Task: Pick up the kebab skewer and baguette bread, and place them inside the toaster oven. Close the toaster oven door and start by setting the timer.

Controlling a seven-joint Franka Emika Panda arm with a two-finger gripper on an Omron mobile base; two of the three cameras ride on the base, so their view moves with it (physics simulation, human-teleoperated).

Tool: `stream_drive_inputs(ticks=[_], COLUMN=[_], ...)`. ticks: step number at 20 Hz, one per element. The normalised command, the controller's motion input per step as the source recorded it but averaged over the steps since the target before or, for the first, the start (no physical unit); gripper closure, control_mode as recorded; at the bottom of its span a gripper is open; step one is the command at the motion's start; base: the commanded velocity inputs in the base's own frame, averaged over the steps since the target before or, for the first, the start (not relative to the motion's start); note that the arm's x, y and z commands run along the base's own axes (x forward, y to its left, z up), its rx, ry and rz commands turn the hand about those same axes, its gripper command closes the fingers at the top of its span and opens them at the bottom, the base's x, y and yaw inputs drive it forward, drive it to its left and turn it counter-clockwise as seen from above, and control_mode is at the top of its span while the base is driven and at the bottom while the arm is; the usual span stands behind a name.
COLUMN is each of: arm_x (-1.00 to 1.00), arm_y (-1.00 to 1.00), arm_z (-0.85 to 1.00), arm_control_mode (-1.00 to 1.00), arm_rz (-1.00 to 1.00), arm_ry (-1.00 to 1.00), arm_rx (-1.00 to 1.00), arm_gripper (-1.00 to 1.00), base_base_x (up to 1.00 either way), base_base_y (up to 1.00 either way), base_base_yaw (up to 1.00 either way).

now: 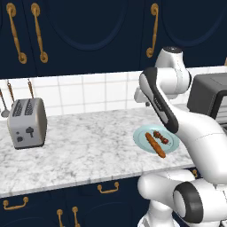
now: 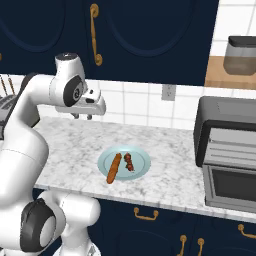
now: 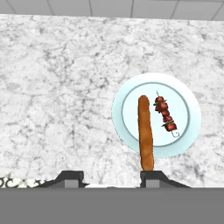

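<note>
On the marble counter a pale blue plate (image 1: 141, 137) (image 2: 143, 161) (image 3: 186, 94) carries the orange-brown baguette bread (image 1: 155, 145) (image 2: 114, 168) (image 3: 145, 133) and, beside it, the shorter kebab skewer (image 1: 161, 137) (image 2: 128, 162) (image 3: 165, 114) with dark red chunks. My gripper (image 2: 82, 116) (image 3: 111, 179) hovers high above the counter, left of and behind the plate, its fingers apart and holding nothing. The dark grey toaster oven (image 1: 208, 95) (image 2: 227, 150) stands at the counter's right end, its glass-fronted toaster oven door (image 2: 232, 185) lowered and open.
A silver two-slot toaster (image 1: 26, 122) stands at the counter's left end, with utensils hanging on the tiled wall behind it. Dark blue cabinets with brass handles run above and below. A dark jar (image 2: 240, 55) sits on a wooden shelf above the oven.
</note>
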Motion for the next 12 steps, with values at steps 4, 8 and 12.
stream_drive_inputs(ticks=[4,8,12], arm_x=[0.0,-0.26,-0.26], arm_y=[0.0,-0.14,-0.57], arm_z=[0.0,-0.3,-0.84], arm_control_mode=[-1.0,-1.0,-1.0], arm_rz=[0.0,0.0,0.0], arm_ry=[0.01,0.0,0.02], arm_rx=[0.0,0.01,0.05], arm_gripper=[-1.0,-1.0,-1.0], base_base_x=[0.0,0.0,0.0], base_base_y=[0.0,0.0,0.0], base_base_yaw=[0.0,0.0,0.0])
